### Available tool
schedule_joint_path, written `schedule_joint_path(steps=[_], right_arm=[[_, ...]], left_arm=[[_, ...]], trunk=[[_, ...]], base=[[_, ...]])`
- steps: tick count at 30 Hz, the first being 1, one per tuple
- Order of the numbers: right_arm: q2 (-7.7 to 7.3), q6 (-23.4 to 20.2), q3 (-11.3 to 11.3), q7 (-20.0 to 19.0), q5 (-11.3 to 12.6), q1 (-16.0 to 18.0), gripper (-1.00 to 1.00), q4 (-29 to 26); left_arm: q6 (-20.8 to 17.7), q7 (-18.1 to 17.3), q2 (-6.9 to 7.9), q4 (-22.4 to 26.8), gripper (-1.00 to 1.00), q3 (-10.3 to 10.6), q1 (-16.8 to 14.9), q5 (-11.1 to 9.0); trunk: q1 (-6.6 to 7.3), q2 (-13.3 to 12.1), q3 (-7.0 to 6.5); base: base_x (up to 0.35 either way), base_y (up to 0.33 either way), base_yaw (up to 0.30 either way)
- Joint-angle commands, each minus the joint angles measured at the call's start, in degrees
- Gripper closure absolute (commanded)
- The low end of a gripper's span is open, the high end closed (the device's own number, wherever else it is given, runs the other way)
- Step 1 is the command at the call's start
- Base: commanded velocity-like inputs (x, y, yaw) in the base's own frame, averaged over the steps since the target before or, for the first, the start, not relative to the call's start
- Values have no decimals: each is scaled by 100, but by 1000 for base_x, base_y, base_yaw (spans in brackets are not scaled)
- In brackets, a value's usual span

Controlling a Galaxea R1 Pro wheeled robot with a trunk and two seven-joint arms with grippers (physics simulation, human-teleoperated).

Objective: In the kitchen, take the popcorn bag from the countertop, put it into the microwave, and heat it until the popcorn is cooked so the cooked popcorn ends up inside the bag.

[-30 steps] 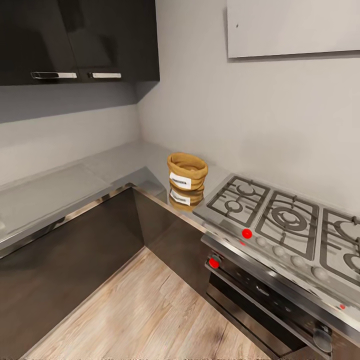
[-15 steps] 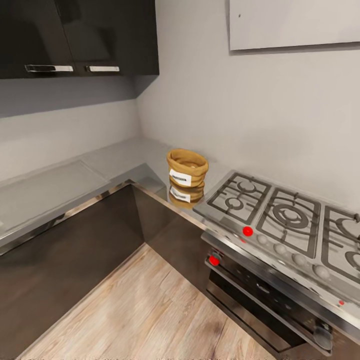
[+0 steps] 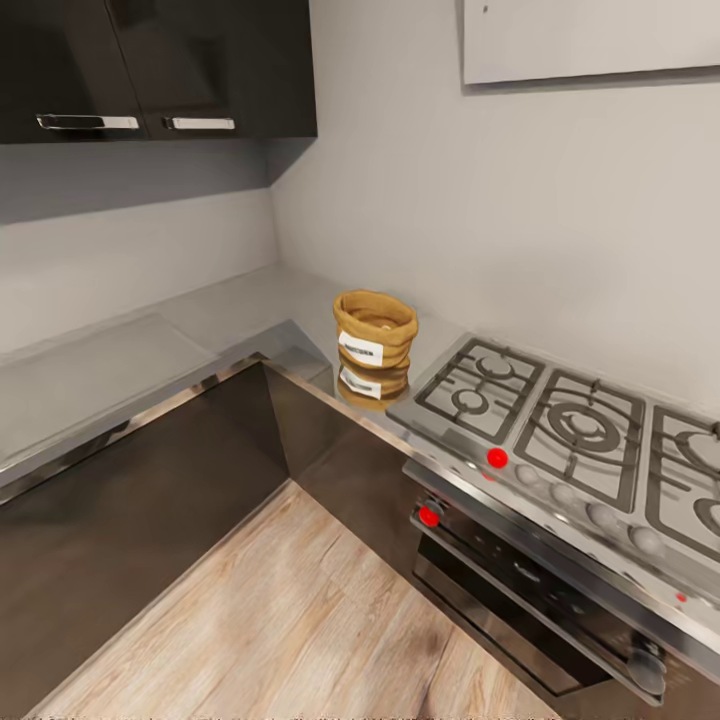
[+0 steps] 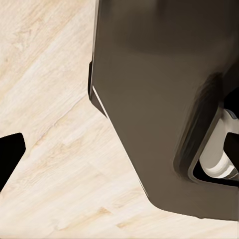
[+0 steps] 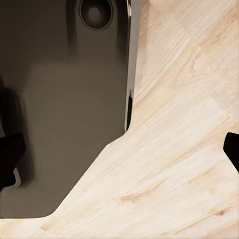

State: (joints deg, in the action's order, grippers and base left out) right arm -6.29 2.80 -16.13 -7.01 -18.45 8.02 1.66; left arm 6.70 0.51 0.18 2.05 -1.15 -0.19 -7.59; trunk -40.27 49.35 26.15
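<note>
1. Popcorn bag point(image 3: 375, 331) sits upright on the countertop point(image 3: 240, 310), at 9 o'clock of the gas hob point(image 3: 560, 430).
2. We judge ourselves approaching; next we need a reach to its rim.
3. Both our grippers are open and empty.

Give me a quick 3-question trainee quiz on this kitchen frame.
1. True or false: the squat mustard-tan burlap popcorn bag stands upright on the glossy steel-grey countertop.
2. What lies directly beside the bag, toward the head view's right? A) sink B) silver gas hob with black grates C) kettle
3. Fill in: the wrist views look down on pale wood plank ____.

Key: 1 true; 2 B, the hob; 3 floor.
</note>
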Motion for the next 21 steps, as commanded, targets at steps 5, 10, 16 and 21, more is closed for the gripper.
schedule_joint_path(steps=[5, 10, 16, 21], right_arm=[[-4, 28, -49, -11, -45, 7, -100, 13], [-4, 27, -49, -11, -45, 7, -100, 17], [-4, 28, -49, -11, -45, 7, -100, 15], [-4, 27, -47, -11, -45, 7, -100, 14]], left_arm=[[16, 2, -1, -3, -100, -5, -2, -32], [16, 2, -1, -3, -100, -8, -1, -32], [16, 2, -1, -3, -100, -7, -1, -32], [16, 2, -1, -3, -100, -5, -4, -32]], trunk=[[0, 4, 51], [0, 4, 97], [0, 4, 152], [0, 4, 198]], base=[[0, 0, 0], [0, 0, 0], [0, 0, 0], [0, 0, 0]])
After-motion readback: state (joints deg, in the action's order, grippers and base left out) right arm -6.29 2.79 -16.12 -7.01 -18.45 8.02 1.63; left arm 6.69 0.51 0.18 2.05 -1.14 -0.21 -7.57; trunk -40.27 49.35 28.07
